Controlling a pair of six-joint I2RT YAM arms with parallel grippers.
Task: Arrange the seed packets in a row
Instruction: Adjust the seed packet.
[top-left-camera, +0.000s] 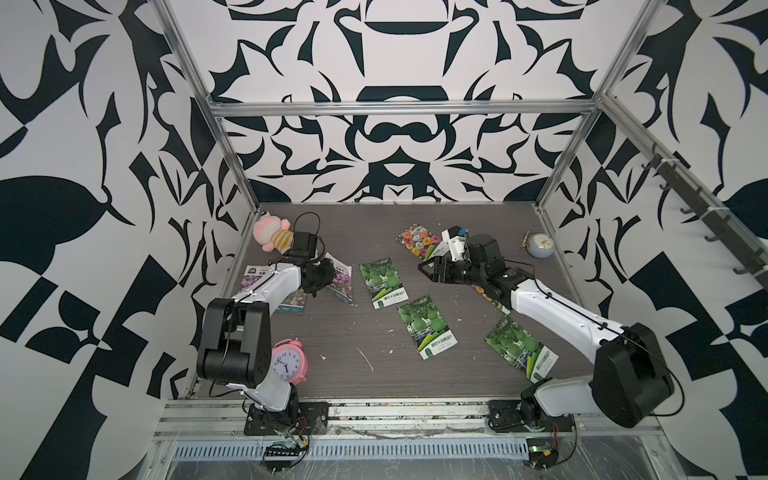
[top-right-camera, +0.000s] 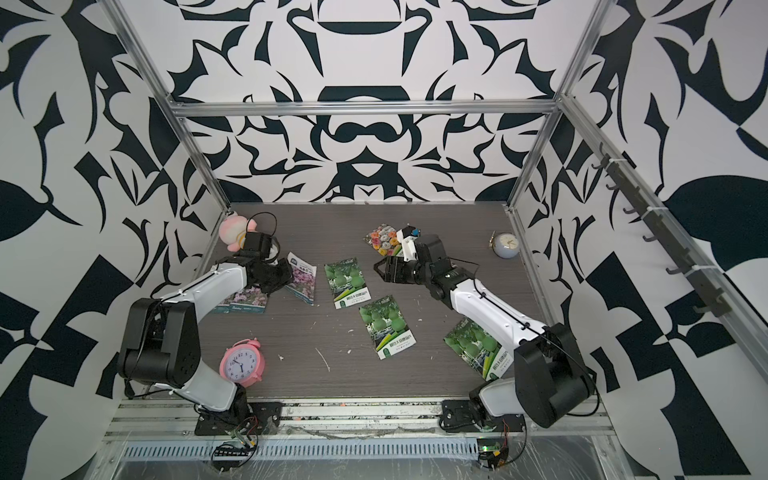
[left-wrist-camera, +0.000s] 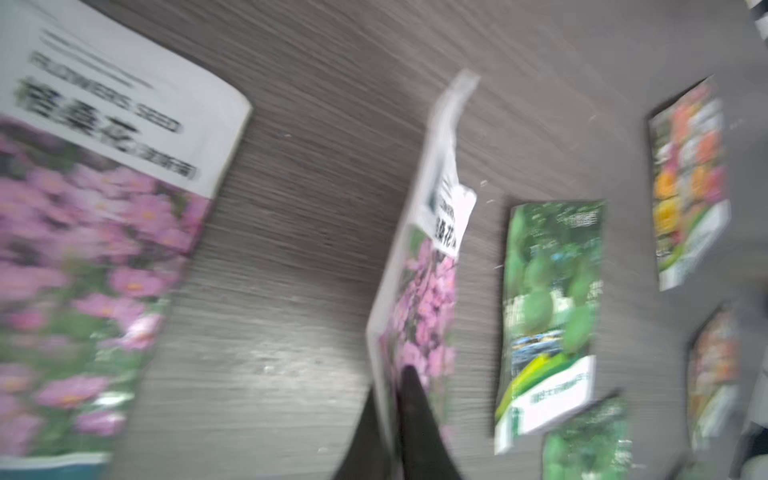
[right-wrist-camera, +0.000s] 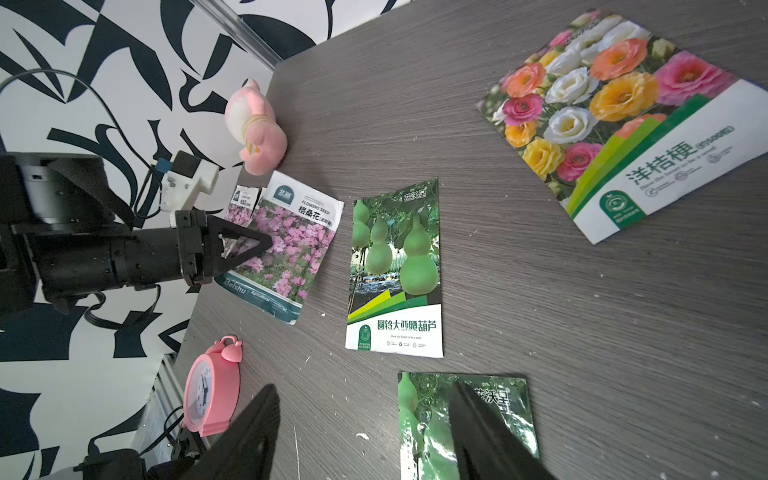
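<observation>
Left gripper (left-wrist-camera: 390, 384) is narrowly pinching 1 flat glossy purple-flower seed packet (left-wrist-camera: 424, 299), tilted; best lowering it flat beside green-gourd packet (left-wrist-camera: 548, 299). Right gripper (right-wrist-camera: 363, 386) is hovering wide, empty.

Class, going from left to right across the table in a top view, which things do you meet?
Pink plush toy → tilted purple-flower packet → far gourd packet → middle gourd packet → near gourd packet.

Dark wood-grain surface (top-left-camera: 353, 232), flecked with white specks. Pink twin-bell alarm clock (top-left-camera: 287, 365) upright near the front left edge. Pink plush toy (top-left-camera: 272, 235) in the far left corner. Small pale round clock (top-left-camera: 540, 246) near the far right edge. Black hook rail (top-left-camera: 702, 212) on the right frame.
</observation>
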